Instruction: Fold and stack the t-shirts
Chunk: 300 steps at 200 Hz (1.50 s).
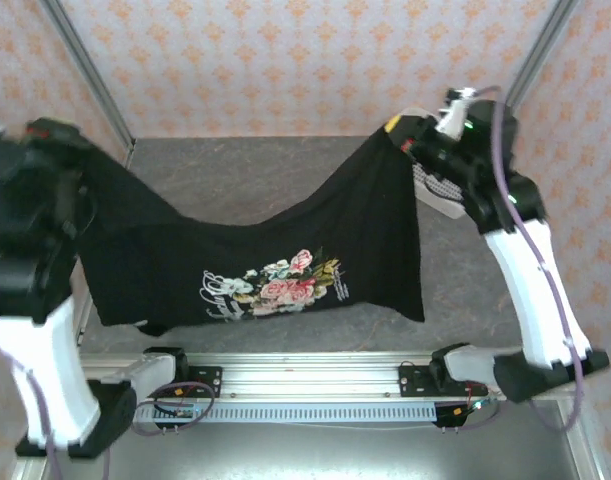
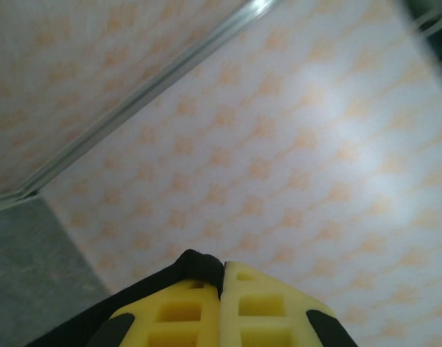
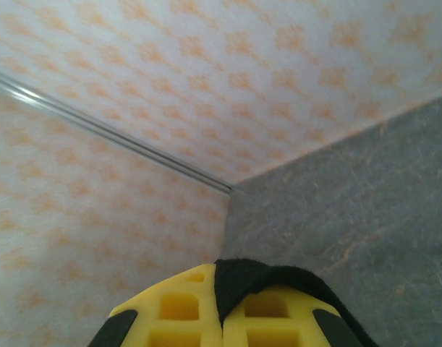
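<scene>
My left pincer (image 2: pixel 222 278) and right pincer (image 3: pixel 219 289) are both pressed on thin pinches of the t-shirt (image 1: pixel 315 225), sagging between them over the table (image 1: pixel 255 170) (print side showing), so a hard tug apart could slip a corner free.

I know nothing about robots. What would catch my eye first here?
A black t-shirt with a pink-rose print hangs stretched in mid-air, sagging in the middle above the grey table. The left end effector and the right end effector are each shut on a raised end of it.
</scene>
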Tool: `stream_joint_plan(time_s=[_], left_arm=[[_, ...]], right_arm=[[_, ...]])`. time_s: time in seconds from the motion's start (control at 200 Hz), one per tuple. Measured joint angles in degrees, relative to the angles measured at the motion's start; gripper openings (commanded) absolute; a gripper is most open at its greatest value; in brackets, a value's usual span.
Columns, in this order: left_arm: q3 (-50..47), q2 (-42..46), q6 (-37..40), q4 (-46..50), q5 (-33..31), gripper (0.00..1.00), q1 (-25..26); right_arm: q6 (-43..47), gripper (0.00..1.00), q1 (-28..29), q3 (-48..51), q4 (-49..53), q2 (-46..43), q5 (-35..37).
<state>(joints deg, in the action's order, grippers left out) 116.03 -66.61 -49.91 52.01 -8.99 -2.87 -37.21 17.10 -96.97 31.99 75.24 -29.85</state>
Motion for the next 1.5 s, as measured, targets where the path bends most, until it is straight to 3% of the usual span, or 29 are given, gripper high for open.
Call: stream_joint_plan(time_s=[0.21, 0.31, 0.4, 0.565, 0.751, 0.861, 0.981, 1.096, 1.271, 1.376, 1.501], left_arm=[[0.74, -18.60, 1.44, -1.86, 8.48, 0.00, -6.14], [7.45, -25.07, 1.95, -1.36, 11.28, 0.00, -9.20], [19.45, -29.31, 2.12, -0.81, 13.29, 0.00, -11.91], [38.95, -30.25, 1.84, -4.28, 15.21, 0.00, -14.91], [40.65, -24.06, 1.40, -6.78, 17.00, 0.00, -14.86], [30.45, -17.99, 1.57, -5.44, 17.79, 0.00, -14.86], [-0.68, -3.32, 0.48, -6.67, 16.90, 0.00, -14.86], [-32.09, 9.05, -1.60, -4.70, 16.28, 0.00, -14.84], [-64.41, 18.25, -4.57, -2.16, 19.56, 0.00, -12.24], [-76.54, 22.75, -7.30, -0.26, 21.07, 0.00, -7.30], [-85.18, 29.92, -11.30, 2.43, 22.43, 0.00, -4.57]], right_arm=[[-1.14, 0.00, -0.28, -7.56, -2.51, 20.26, -3.69], [-1.55, 0.00, -1.07, -19.26, -2.38, 28.87, -4.96], [-2.01, 0.00, -2.47, -34.01, -1.66, 36.06, -5.60], [-5.90, 0.00, -7.32, -59.43, -2.73, 45.62, -5.73], [-11.65, 0.00, -12.94, -63.32, -5.90, 46.40, -6.19], [-10.73, 0.00, -12.87, -62.60, -2.23, 47.52, -7.91], [-5.03, 0.00, -10.45, -55.78, 6.58, 47.17, -7.89], [-0.28, 0.00, -6.67, -30.16, 8.94, 41.00, -5.29], [0.28, 0.00, -2.99, 9.01, 6.95, 34.51, -0.68], [0.50, 0.00, -3.02, 20.92, 6.58, 32.74, 2.67], [0.90, 0.00, -3.04, 27.85, 7.15, 28.28, 6.58]])
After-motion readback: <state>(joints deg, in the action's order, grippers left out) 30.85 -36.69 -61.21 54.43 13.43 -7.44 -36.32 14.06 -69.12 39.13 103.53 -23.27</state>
